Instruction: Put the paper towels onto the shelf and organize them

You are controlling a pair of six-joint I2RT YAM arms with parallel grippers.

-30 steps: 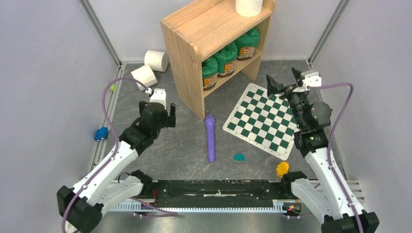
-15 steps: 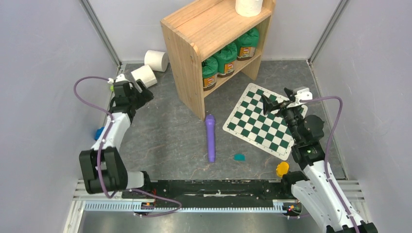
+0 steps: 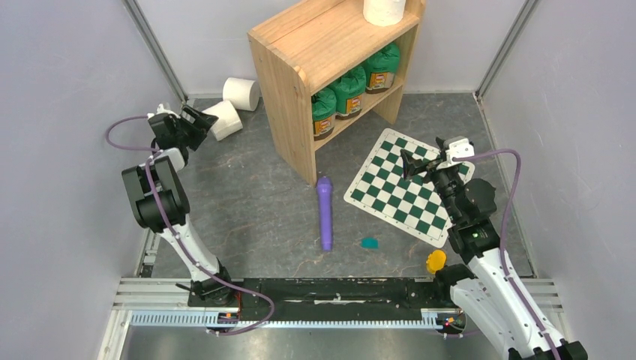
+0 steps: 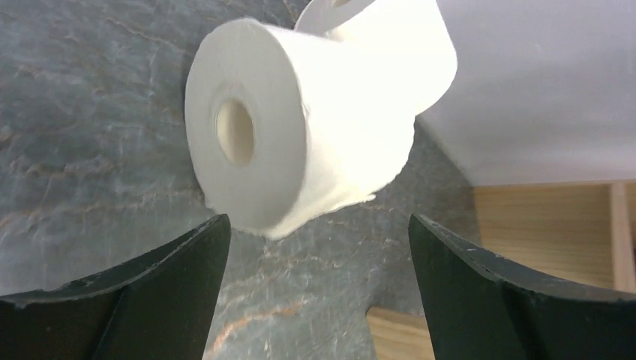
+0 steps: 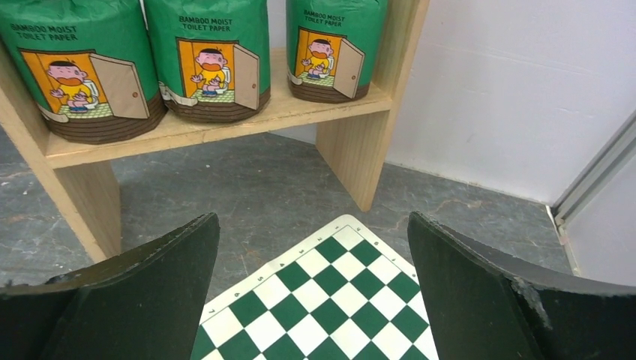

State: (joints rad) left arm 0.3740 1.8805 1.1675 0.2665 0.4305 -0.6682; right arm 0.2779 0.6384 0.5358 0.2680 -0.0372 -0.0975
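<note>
- At the far left of the surface (image 3: 255,202), the left end effector (image 4: 316,225) is spread wide and holds nothing. Its dark fingers (image 4: 150,300) frame the nearer roll (image 4: 300,127) without touching it.
- That roll lies on its side just beyond the fingertips, its cardboard core facing the wrist camera.
- A second roll (image 3: 241,93) lies close behind it, near the back wall. Whether the two touch, I cannot tell.
- The third roll (image 3: 384,10) stands upright at the far end of the top board of the shelf (image 3: 330,37). Three green canisters (image 5: 210,52) fill the lower tier.
- The right end effector (image 5: 311,225) is also wide open and empty. It hovers over the checkered board (image 3: 405,187), faces the lower tier, and is well apart from the loose rolls.
- Judged from this, one roll is placed and two remain. The step in hand is the left arm's reach for the nearer roll.
- The next move calls for easing forward until the fingers straddle the roll's curved sides. They should close gently, since soft paper will likely squash. The roll must then be lifted clear of the side panel and set on the top board beside the third roll.
</note>
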